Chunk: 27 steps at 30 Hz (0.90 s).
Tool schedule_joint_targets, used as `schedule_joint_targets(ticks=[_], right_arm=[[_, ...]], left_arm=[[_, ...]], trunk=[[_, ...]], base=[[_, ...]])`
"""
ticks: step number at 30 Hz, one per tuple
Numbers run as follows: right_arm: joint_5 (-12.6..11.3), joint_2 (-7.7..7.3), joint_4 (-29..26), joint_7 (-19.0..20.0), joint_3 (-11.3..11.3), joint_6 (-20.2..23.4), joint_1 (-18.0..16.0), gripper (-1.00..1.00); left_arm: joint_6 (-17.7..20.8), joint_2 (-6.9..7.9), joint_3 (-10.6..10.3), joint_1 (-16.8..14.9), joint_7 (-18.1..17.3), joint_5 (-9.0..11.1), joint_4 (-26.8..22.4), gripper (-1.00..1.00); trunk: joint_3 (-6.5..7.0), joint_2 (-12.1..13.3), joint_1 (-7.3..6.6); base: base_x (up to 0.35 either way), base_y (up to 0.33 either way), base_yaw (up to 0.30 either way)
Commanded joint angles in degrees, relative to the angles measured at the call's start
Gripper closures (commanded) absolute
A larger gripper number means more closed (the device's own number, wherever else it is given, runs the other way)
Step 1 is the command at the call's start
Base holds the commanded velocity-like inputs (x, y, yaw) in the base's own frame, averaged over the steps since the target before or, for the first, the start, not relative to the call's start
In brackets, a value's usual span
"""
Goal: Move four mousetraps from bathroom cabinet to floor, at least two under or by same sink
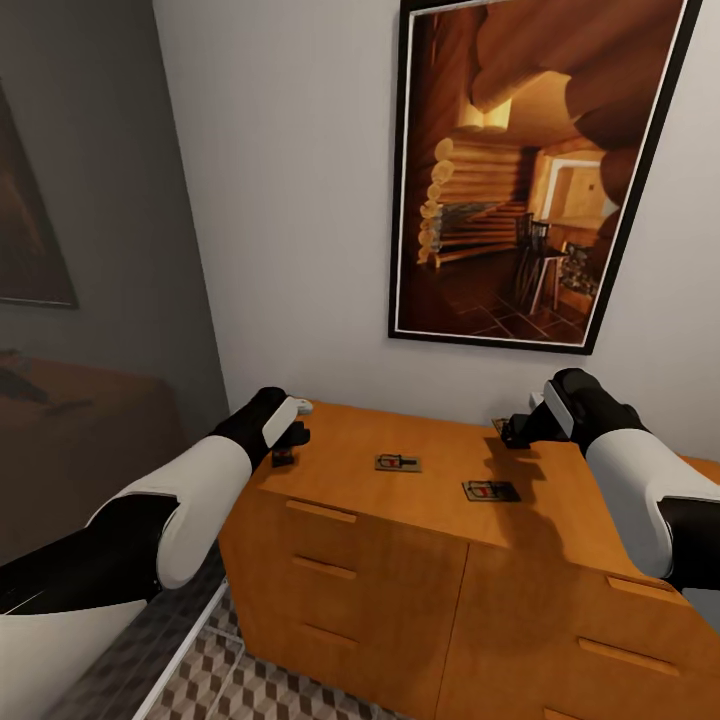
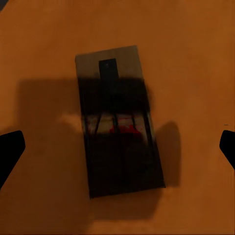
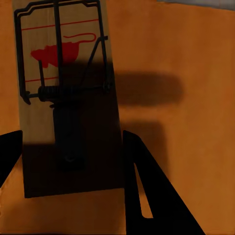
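Four mousetraps lie on top of the orange-brown cabinet (image 1: 400,560). Two rest free in the middle of the top, one mousetrap (image 1: 398,462) further back and another mousetrap (image 1: 490,490) nearer the front. My left gripper (image 1: 291,437) hangs open over a third mousetrap (image 1: 283,459) at the top's left end; in the left wrist view this trap (image 2: 120,122) lies between widely spread fingertips (image 2: 11,149). My right gripper (image 3: 73,166) is at the back edge, its fingers (image 3: 147,191) against both long sides of the fourth mousetrap (image 3: 68,98), which lies flat on the wood.
A large framed picture (image 1: 520,170) hangs on the white wall just behind the cabinet. A grey wall (image 1: 90,200) stands to the left. The cube-patterned bathroom floor (image 1: 250,690) shows below the drawers, beside a pale strip along the left.
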Motion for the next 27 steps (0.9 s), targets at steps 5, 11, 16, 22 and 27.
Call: schedule_joint_targets(ticks=[5, 11, 16, 22, 27], right_arm=[[0.18, -0.03, -0.06, 0.12, -0.15, 0.24, -0.03, 1.0], [0.18, -0.14, -0.06, 0.12, -0.15, 0.24, -0.03, 1.0], [0.18, -0.18, -0.01, 0.12, -0.15, 0.24, -0.03, 1.0], [0.18, -0.12, 0.59, 0.12, -0.15, 0.24, -0.03, 1.0], [0.22, -0.14, 1.36, 0.12, -0.15, 0.24, -0.02, 1.0]], left_arm=[[0.08, -0.02, 0.05, -0.03, 0.51, 0.53, -0.13, -1.0], [0.01, -0.02, 0.08, -0.03, 0.51, 0.6, -0.02, -1.0], [-0.01, -0.02, 0.08, -0.03, 0.51, 0.68, 0.72, -1.0], [-0.06, -0.02, 0.08, -0.03, 0.51, 0.65, 3.48, -1.0], [-0.67, -0.02, 0.08, -0.03, 0.51, 0.66, 5.12, -1.0]], trunk=[[-0.07, -0.03, 0.02], [-0.07, -0.03, 0.02], [-0.07, -0.03, 0.02], [-0.07, -0.03, 0.02], [-0.07, -0.03, 0.02]], base=[[0.151, 0.0, 0.0], [0.034, 0.0, 0.0], [0.007, 0.0, 0.0], [0.001, 0.0, 0.0], [0.0, 0.0, 0.0]])
